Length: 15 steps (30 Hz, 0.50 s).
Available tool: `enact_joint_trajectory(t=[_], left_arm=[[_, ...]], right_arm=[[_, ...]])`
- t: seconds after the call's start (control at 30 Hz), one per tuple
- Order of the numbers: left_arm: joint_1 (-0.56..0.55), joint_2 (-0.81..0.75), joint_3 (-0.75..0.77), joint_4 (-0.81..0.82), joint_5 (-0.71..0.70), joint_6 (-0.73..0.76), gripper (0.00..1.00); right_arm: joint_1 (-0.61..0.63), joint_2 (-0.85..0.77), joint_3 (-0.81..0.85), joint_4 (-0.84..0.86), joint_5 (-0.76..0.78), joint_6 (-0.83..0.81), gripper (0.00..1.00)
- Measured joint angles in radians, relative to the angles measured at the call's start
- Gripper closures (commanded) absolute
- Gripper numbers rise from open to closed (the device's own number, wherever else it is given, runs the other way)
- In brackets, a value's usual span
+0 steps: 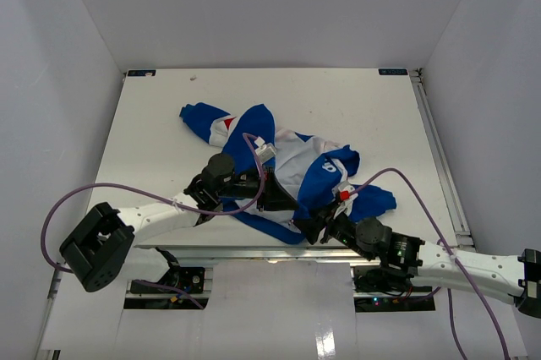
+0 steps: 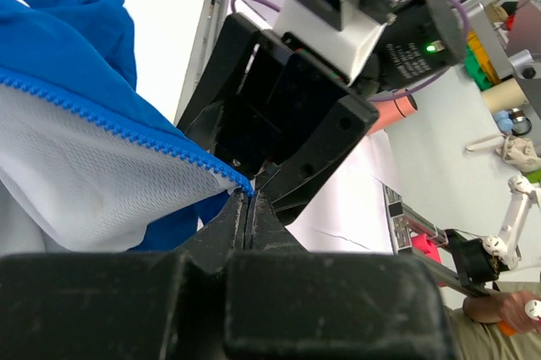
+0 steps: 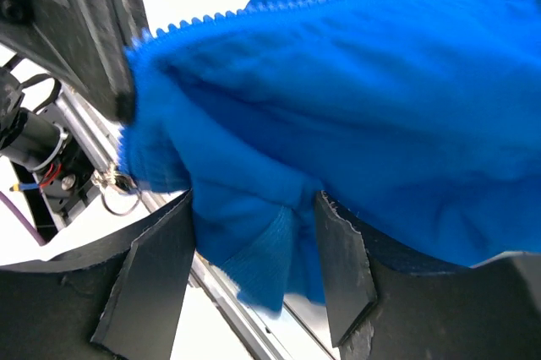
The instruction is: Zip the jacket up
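Note:
The jacket [image 1: 287,161] lies crumpled on the white table, royal blue with white and red panels. Its near hem sits between both grippers. My left gripper [image 1: 283,199] [image 2: 249,197] is shut on the end of the blue zipper edge [image 2: 110,115], beside the white mesh lining [image 2: 84,174]. My right gripper [image 1: 310,229] [image 3: 254,246] faces it closely and shows as a black block in the left wrist view. Its fingers [image 3: 152,267] stand apart, with a bunched blue ribbed hem corner [image 3: 262,250] of the jacket [image 3: 380,106] hanging loosely between them. Zipper teeth [image 3: 254,9] run along the fold above.
The table's [image 1: 169,115] near edge and a metal rail [image 3: 245,326] lie right under the grippers. Purple cables [image 1: 397,176] loop over both arms. White walls enclose the table on three sides. Clutter and a person's arm [image 2: 499,313] sit beyond the table.

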Motion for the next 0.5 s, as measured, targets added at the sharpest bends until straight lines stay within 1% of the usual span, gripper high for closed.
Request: enact_joint_trajectory(t=[0.4, 0.5], left_arm=[[0.009, 0.074, -0.031, 0.166, 0.053, -0.053, 1.00], [0.011, 0.086, -0.035, 0.205, 0.069, -0.071, 1.00]], right_arm=[[0.000, -0.135, -0.078, 0.071, -0.065, -0.033, 0.39], [0.000, -0.151, -0.084, 0.076, -0.071, -0.035, 0.41]])
